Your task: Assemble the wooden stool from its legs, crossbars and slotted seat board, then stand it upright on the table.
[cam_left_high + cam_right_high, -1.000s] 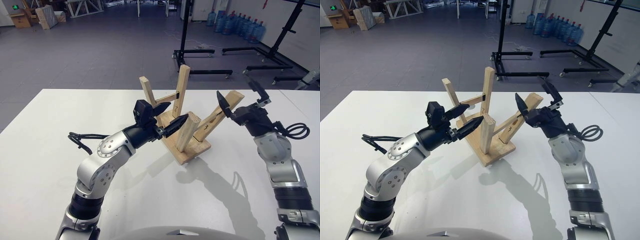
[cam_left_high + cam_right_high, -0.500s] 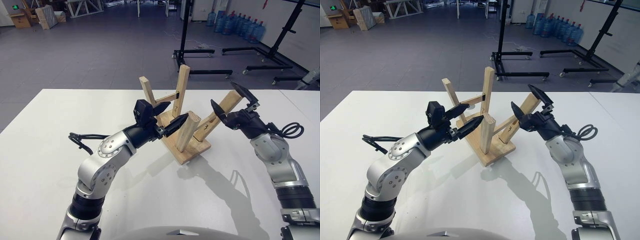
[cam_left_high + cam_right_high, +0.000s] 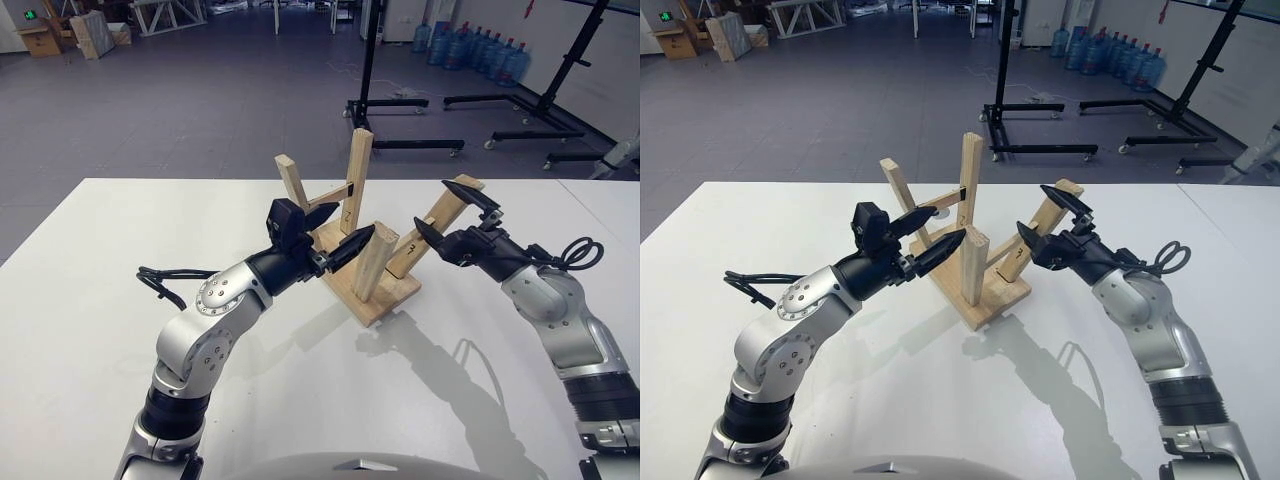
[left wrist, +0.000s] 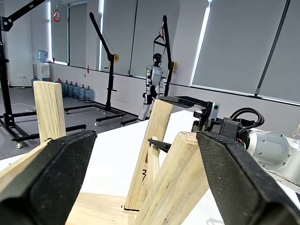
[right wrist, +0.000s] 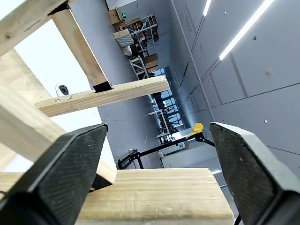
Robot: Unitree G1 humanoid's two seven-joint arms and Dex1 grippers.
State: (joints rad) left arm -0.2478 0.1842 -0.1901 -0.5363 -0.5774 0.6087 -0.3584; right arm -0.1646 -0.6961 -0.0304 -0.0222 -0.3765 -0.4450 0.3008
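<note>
The pale wooden stool (image 3: 352,240) rests upside down and tilted on its flat seat board (image 3: 385,300) near the middle of the white table (image 3: 100,260), between the two arms, with its square legs pointing up and splaying outward. The left gripper (image 3: 355,220) is spread wide, its black fingertips both just left of the top end of the nearest leg (image 3: 375,262). The right gripper (image 3: 430,203) is also spread, its fingers spaced along the upper part of the right-hand leg (image 3: 432,225) without pinching it.

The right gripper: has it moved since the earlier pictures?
Yes. Against the black stand behind, which kept its place, the right gripper went left and down toward the stool; its open fingers now sit spaced along the length of one leg.
</note>
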